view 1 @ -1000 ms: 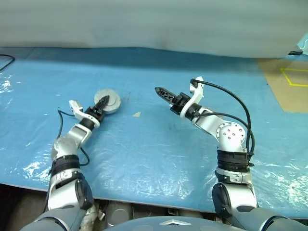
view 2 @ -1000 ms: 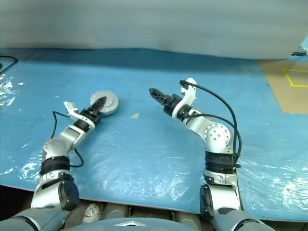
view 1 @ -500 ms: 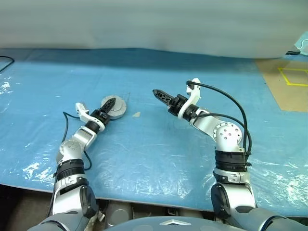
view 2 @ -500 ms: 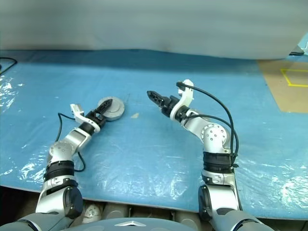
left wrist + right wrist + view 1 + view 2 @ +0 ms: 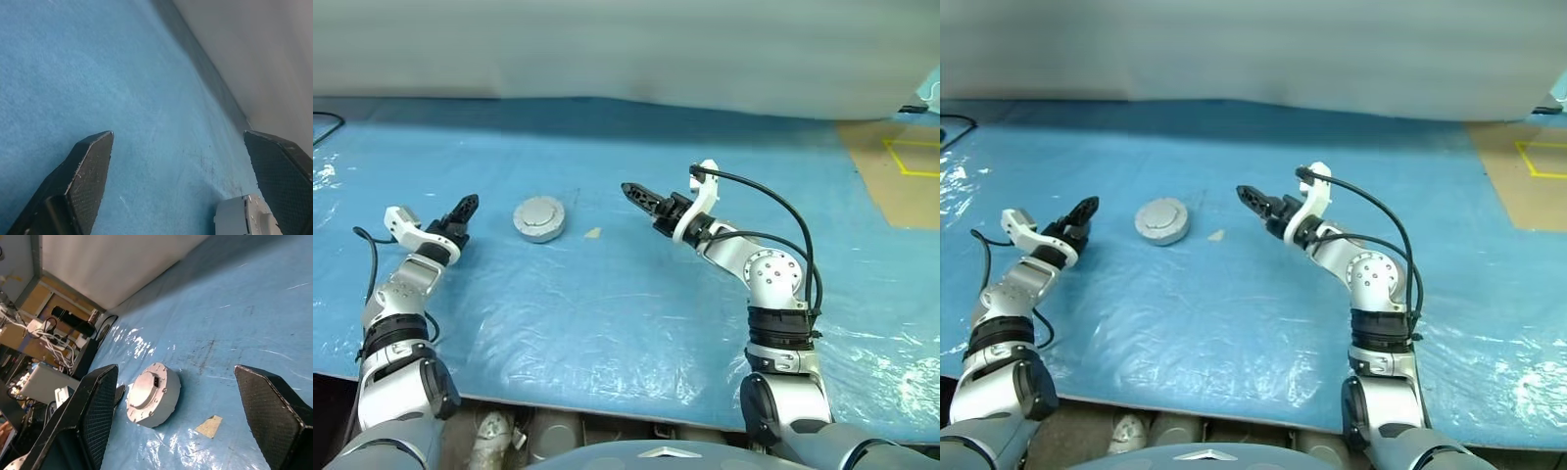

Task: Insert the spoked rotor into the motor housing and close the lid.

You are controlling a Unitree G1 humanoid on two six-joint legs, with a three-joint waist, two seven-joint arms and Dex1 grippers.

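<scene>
The lid (image 5: 539, 217) now lies by itself on the blue plastic-covered table (image 5: 607, 313), left of centre in the head views, a grey round disc seated flat on the assembled unit with no finger touching it. A second ago the left gripper (image 5: 467, 208) had its fingers right at the disc's near-left edge; half a second ago it was still against that edge. Now it has pulled well away toward the left side of the frame, and a clear strip of blue sheet separates it from the disc. Its jaws are released and spread wide, with nothing between them (the left wrist view shows the two black pads far apart over bare blue sheet, with a corner of the pale disc at the lower right of that picture).

The right gripper (image 5: 641, 197) sits just right of centre, where it was in both earlier frames, hanging above the table and aimed toward the disc from the right. Its jaws stand wide apart and empty; in the right wrist view the disc (image 5: 151, 394) shows between the two black fingers (image 5: 95, 416) at some distance.

A small tan scrap (image 5: 592, 233) lies on the sheet just right of the disc, unchanged. The spoked rotor and the housing's windings cannot be made out under the lid.
</scene>
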